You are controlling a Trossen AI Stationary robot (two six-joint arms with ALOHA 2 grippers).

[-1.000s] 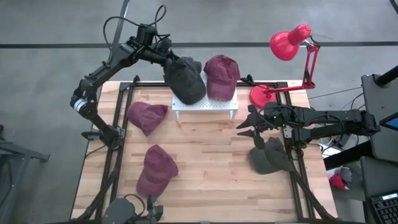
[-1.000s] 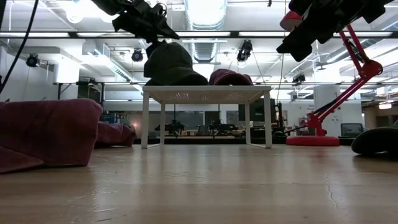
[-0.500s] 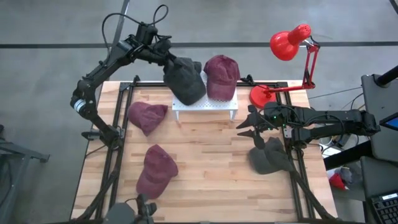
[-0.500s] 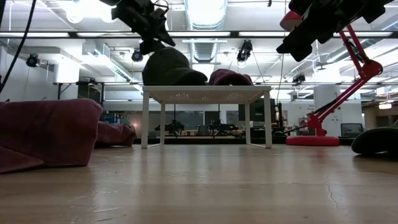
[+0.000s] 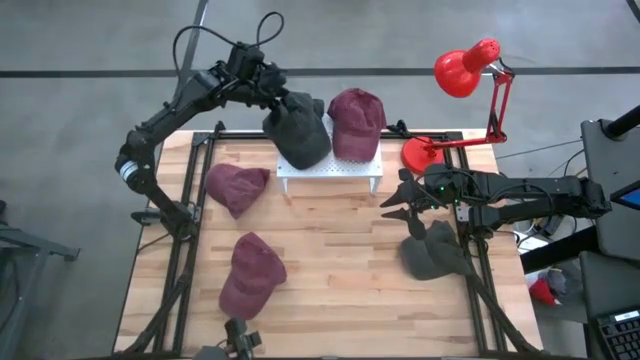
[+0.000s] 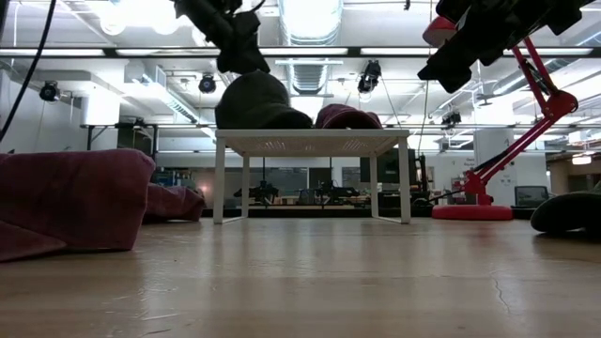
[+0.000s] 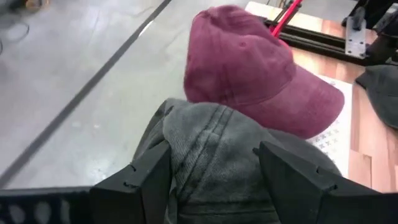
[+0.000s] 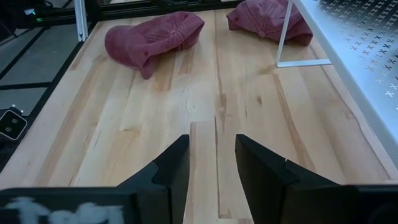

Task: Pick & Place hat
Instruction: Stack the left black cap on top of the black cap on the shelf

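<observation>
A dark grey hat [image 5: 298, 128] lies on the left part of the white rack [image 5: 330, 172], beside a maroon hat [image 5: 356, 120] on the same rack. My left gripper [image 5: 275, 88] is open at the grey hat's far end. Its fingers stand on either side of the hat's crown [image 7: 211, 155]. In the low view the gripper is just above the hat [image 6: 258, 99]. My right gripper [image 5: 403, 205] is open and empty above the table's right side. A second dark grey hat [image 5: 435, 252] lies next to it. My left gripper comes slanting down from the far left, with its open fingers [image 7: 149, 177] on either side of the grey hat's far end [image 7: 214, 134]. The hat rests on the rack. I cannot tell whether the fingers touch the cloth.
Two maroon hats [image 5: 235, 187] [image 5: 250, 272] lie on the table's left half. A red desk lamp [image 5: 465, 70] stands at the far right corner. Bare wood [image 5: 340, 250] shows in the table's middle. Black frame rails run along the left and right edges.
My left gripper has turned at the grey hat's far end but has barely shifted from its place. The grey hat stays on the rack. My right arm has kept still.
</observation>
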